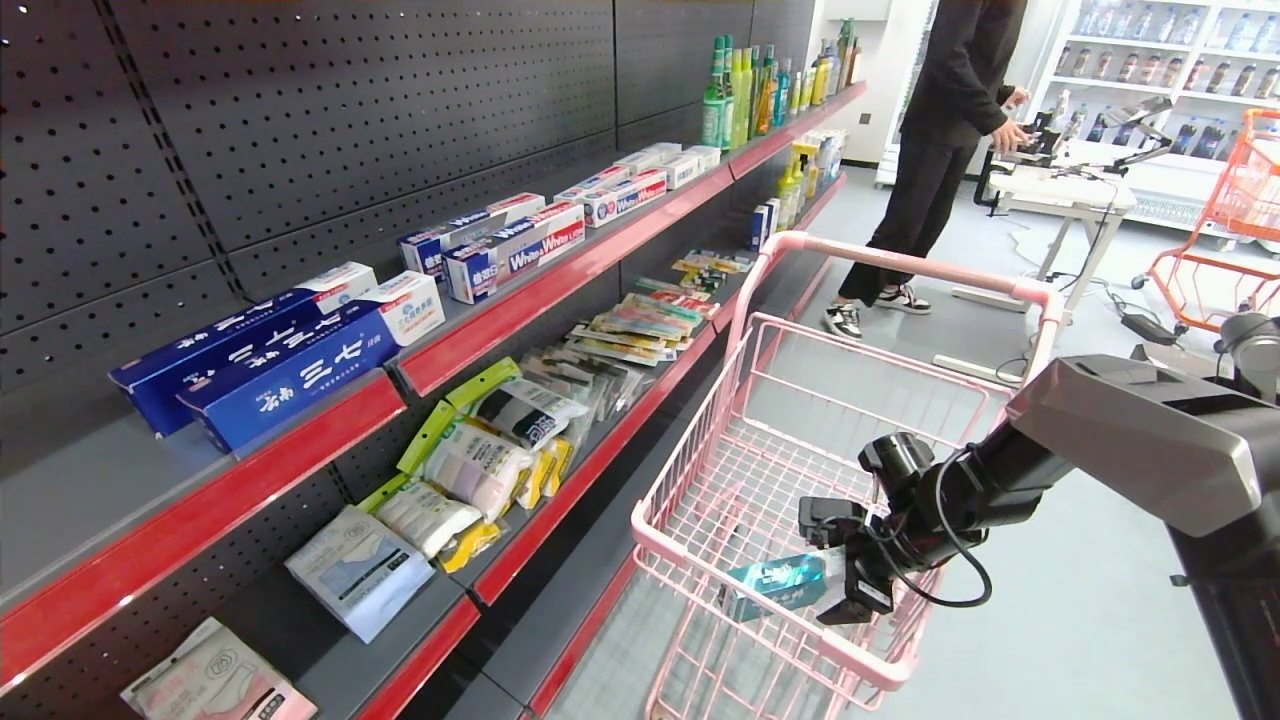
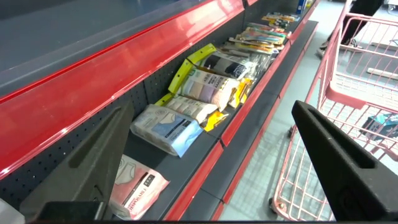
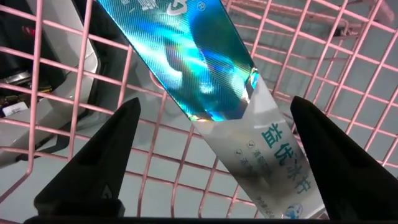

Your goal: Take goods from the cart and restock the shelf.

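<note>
A shiny teal and white toothpaste box lies on the wire floor of the pink cart. My right gripper hangs just above it, open, with one finger on each side of the box and not closed on it. From the head view the right gripper is low inside the cart, next to the teal box. My left gripper is open and holds nothing, out in front of the shelf's lower level. The upper shelf carries blue toothpaste boxes and white ones.
Soft packs and flat packets fill the middle shelf level. Bottles stand at the shelf's far end. The cart stands close to the shelf's red edges. An orange cart and a white table are farther back.
</note>
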`<state>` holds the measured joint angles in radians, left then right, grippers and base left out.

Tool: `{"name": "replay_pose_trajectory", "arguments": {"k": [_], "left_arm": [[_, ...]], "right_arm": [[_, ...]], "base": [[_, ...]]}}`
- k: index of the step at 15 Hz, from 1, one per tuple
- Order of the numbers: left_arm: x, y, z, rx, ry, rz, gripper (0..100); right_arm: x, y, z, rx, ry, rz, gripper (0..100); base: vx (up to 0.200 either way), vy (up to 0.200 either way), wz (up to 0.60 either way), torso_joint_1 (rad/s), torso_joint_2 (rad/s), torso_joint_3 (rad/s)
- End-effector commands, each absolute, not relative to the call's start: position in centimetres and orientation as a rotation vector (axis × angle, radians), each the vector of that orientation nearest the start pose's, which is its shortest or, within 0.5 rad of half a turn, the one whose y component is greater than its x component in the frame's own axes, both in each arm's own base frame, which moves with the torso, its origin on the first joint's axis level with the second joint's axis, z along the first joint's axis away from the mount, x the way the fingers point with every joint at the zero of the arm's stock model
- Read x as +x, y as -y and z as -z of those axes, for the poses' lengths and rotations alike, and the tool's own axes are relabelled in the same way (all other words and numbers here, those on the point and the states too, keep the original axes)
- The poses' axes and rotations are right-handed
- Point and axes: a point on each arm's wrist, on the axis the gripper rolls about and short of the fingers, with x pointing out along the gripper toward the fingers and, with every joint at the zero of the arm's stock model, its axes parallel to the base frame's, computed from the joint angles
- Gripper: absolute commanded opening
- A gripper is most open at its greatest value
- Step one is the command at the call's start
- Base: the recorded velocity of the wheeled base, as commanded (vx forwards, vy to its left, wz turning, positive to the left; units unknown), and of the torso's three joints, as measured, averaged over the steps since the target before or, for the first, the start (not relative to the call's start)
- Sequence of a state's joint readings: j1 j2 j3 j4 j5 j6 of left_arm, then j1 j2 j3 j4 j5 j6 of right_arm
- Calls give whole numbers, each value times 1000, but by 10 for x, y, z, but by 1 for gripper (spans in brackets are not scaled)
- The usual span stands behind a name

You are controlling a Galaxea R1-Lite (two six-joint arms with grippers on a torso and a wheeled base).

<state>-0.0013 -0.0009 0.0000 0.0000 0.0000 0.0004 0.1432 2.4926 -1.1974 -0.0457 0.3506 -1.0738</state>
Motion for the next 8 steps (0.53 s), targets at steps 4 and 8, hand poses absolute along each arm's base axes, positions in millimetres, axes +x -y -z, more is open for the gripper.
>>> {"name": "replay_pose_trajectory", "arguments": {"k": [4, 8], "left_arm": [[-23, 0, -75, 0, 0, 2, 100], [-23, 0, -75, 0, 0, 2, 100]], "right_arm": [[386, -63, 63, -768, -894, -1031, 0], [385, -61, 62, -715, -921, -996, 0]], "base": [[0, 0, 0, 0, 0, 0], [0, 0, 0, 0, 0, 0]]}}
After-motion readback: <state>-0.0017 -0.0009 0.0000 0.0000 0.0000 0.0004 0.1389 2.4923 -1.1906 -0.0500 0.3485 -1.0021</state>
